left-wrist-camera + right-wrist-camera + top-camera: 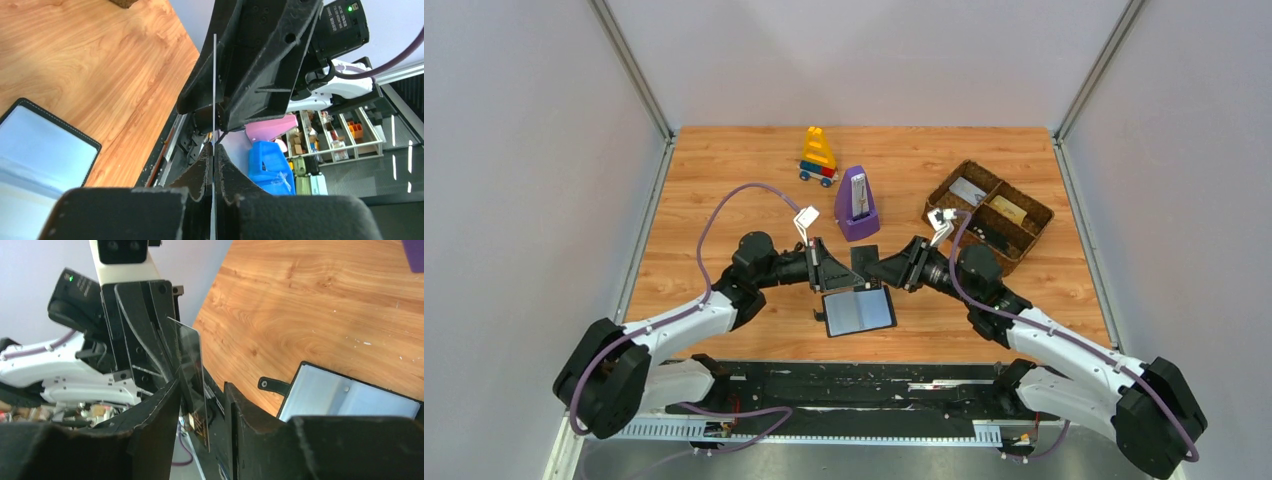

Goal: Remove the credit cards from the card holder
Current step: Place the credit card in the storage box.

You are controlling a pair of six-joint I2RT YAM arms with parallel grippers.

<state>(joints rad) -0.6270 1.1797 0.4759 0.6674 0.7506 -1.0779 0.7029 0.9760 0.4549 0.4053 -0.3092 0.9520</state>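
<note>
The card holder [860, 311] lies open on the wood, its grey-blue panels up, and shows also in the left wrist view [40, 155] and right wrist view [345, 400]. Just above its far edge a dark credit card [864, 259] hangs between the two grippers. My left gripper [839, 268] is shut on the card, which shows edge-on [214, 100] between its fingers [214, 152]. My right gripper [886, 268] faces it, open; the card [192, 370] stands between its fingers [202, 390] with a gap on each side.
A brown woven divided tray [1024, 192] stands at the back right with cards in it. A purple metronome [856, 205] is just behind the grippers. A colourful toy [818, 157] sits at the back.
</note>
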